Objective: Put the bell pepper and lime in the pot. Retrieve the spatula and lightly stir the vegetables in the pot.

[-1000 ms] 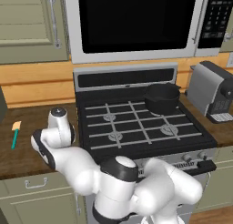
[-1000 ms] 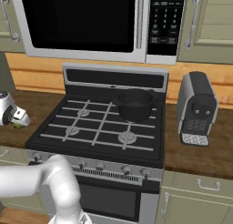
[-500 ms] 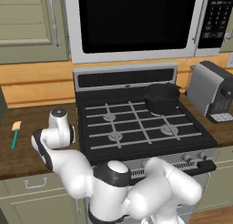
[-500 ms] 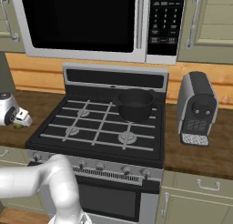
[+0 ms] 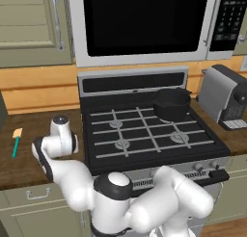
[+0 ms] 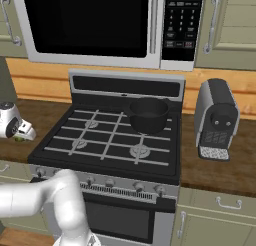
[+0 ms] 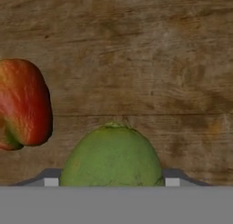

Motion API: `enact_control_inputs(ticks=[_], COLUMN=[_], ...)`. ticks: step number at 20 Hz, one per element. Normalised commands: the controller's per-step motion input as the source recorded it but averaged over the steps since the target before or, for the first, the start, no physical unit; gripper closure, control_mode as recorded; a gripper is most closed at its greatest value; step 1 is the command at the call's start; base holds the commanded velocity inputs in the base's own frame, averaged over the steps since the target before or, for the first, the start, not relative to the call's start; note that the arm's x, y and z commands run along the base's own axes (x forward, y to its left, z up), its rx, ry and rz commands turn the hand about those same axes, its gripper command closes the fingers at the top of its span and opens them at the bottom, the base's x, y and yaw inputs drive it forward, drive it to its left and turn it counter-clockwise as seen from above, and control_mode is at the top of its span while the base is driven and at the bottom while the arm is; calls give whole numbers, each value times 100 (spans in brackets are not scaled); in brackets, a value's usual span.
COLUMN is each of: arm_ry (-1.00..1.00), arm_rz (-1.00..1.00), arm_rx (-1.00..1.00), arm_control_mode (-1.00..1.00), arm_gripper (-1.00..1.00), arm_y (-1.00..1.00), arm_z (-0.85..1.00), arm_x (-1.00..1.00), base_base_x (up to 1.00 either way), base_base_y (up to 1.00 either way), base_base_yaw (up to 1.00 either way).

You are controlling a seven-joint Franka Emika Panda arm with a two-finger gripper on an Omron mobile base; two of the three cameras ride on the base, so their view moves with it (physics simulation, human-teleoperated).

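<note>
One spatula [image 5: 16, 141], cream blade toward the wall, handle nearer.

light: even, soft | shadows: faint | glare: none | focus: slightly soft render

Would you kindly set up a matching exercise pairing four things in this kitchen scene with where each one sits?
Things:
1. pot
2. spatula
3. lime
4. coffee machine

Places:
A. on the wooden counter, between the fingers in the hand view
B. on the counter right of the stove
C. on the stove's rear right burner
D. on the counter far left of the stove

Pairs: 1-C, 2-D, 3-A, 4-B
</note>
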Motion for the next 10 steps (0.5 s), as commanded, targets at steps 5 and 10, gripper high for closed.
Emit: enact_control_inputs(ticks=[5, 10], arm_ry=[0, -3], arm_rz=[0, 0], arm_rx=[0, 0], arm_control_mode=[-100, -100], arm_gripper=[100, 100], arm_y=[-2, -39], arm_z=[-4, 27], arm_x=[-10, -68], base_base_x=[0, 0], base_base_y=[0, 0], base_base_yaw=[0, 0])
